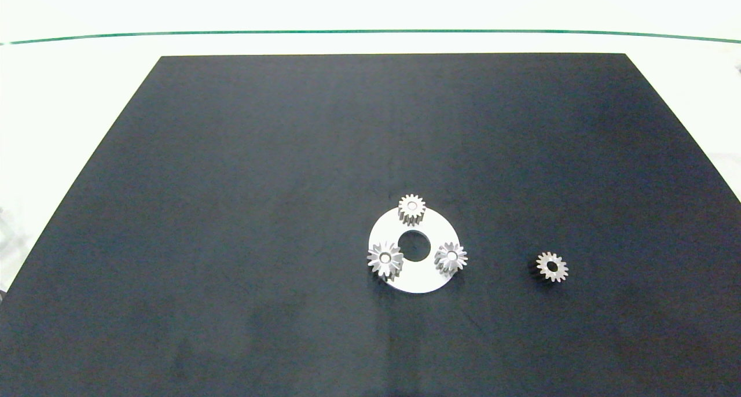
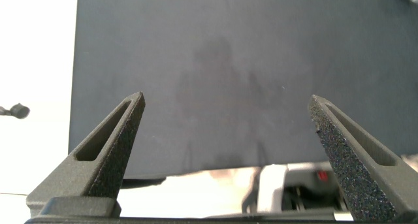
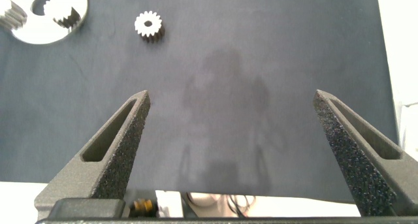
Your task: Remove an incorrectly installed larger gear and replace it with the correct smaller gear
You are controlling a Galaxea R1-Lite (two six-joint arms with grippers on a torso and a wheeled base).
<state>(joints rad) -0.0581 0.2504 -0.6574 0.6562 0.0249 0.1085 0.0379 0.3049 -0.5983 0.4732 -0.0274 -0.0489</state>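
A white round plate (image 1: 428, 278) with a centre hole lies on the black mat (image 1: 260, 212) and carries three silver gears. The larger gear (image 1: 385, 259), with long flaring teeth, stands on the plate's front left. A similar, slightly narrower gear (image 1: 451, 257) is at its front right, and a short-toothed gear (image 1: 411, 208) at the back. The smaller gear (image 1: 551, 267) lies loose on the mat, right of the plate. Neither arm shows in the head view. My right gripper (image 3: 232, 96) hovers open over bare mat, with the smaller gear (image 3: 149, 26) and the plate (image 3: 49, 33) beyond it. My left gripper (image 2: 225, 100) is open over bare mat.
The mat covers most of a white table (image 1: 69, 96), with a green line (image 1: 370, 31) across the back. In the left wrist view the mat's edge and white table (image 2: 36, 67) lie beside the left finger.
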